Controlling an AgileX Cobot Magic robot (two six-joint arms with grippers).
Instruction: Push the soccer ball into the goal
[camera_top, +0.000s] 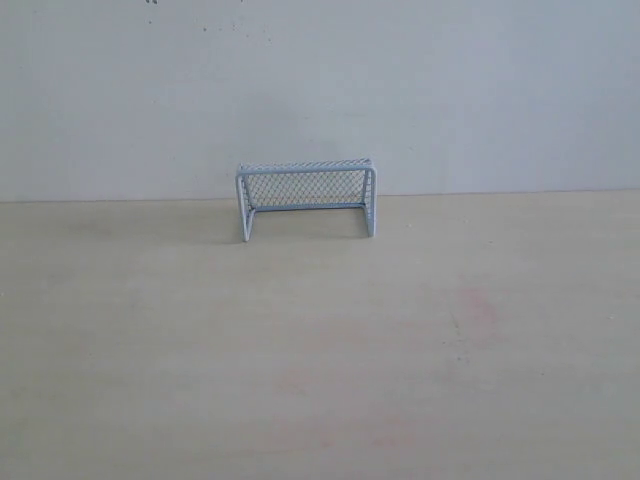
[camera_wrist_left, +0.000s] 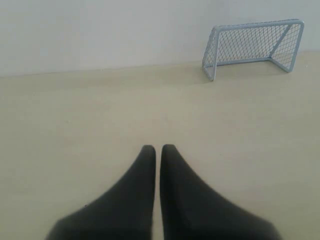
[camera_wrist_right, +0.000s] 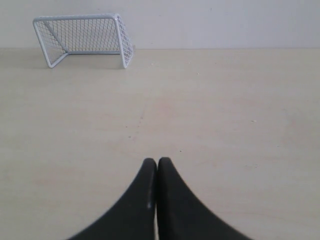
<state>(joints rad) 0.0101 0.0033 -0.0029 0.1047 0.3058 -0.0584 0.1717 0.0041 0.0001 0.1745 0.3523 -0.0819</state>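
Observation:
The pale blue-white goal (camera_top: 306, 198) stands against the back wall at the table's far middle, its mouth facing the front. It also shows far off in the left wrist view as the goal (camera_wrist_left: 254, 46) and in the right wrist view as the goal (camera_wrist_right: 82, 39). The soccer ball is out of view in every frame. My left gripper (camera_wrist_left: 158, 148) is shut with nothing between its black fingers, well short of the goal. My right gripper (camera_wrist_right: 157, 161) is shut and empty too. Neither gripper appears in the exterior view.
The pale wooden table (camera_top: 320, 350) runs back to a plain white wall (camera_top: 320, 90). A faint reddish stain (camera_top: 475, 308) marks the wood right of the middle.

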